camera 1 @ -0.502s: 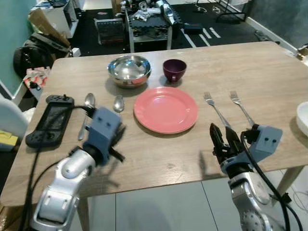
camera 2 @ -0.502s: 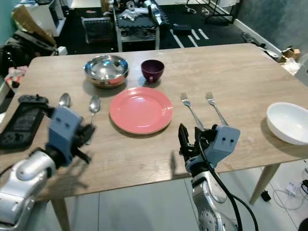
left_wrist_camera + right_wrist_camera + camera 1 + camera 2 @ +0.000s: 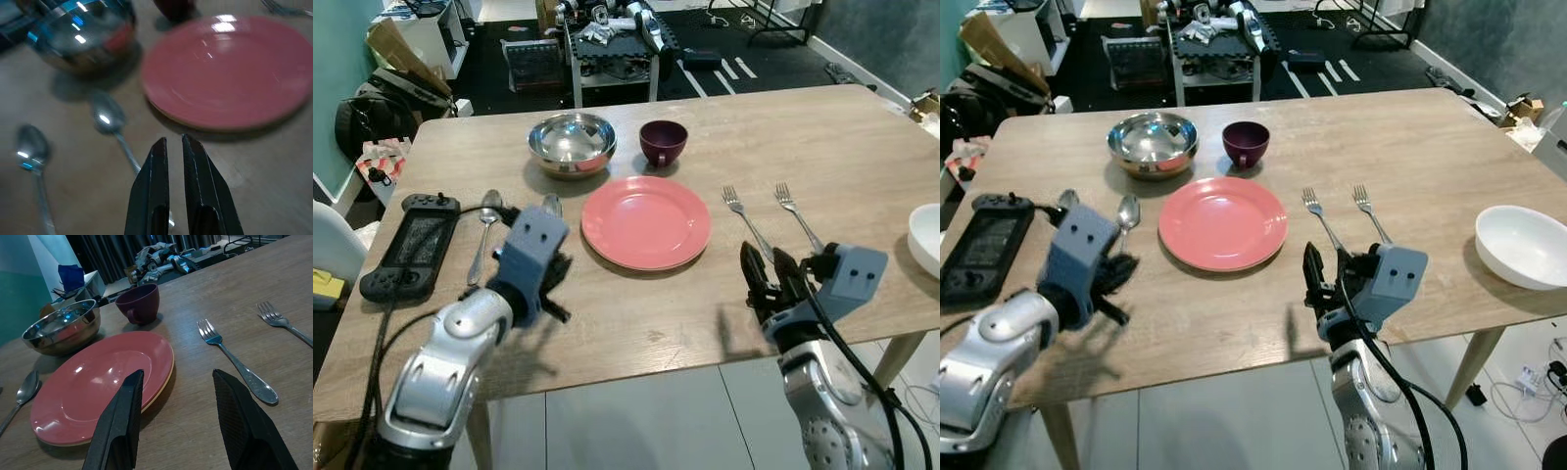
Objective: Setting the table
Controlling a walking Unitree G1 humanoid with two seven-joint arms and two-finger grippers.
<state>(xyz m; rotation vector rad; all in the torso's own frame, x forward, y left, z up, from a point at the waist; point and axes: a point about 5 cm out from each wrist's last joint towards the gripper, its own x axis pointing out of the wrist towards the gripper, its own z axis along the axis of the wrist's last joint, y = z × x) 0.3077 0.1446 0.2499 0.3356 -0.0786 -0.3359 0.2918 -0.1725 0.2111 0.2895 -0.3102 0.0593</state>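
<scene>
A wooden table point(image 3: 822, 127) holds a pink plate point(image 3: 646, 221) near its middle. Behind the plate, toward the far edge, a steel bowl point(image 3: 572, 142) and a purple cup point(image 3: 663, 142) stand close together with a narrow gap between them. Two spoons point(image 3: 487, 230) lie left of the plate, two forks point(image 3: 744, 221) right of it. A black game controller point(image 3: 406, 245) blocks the left edge, a white bowl point(image 3: 1526, 245) the right edge. Bare wood runs along the near edge and across the far right corner.

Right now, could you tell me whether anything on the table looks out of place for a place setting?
Yes: a black handheld game console lies at the table's left edge beside the two spoons, with the left arm's cable passing over it. Also, two forks lie side by side right of the pink plate.
</scene>
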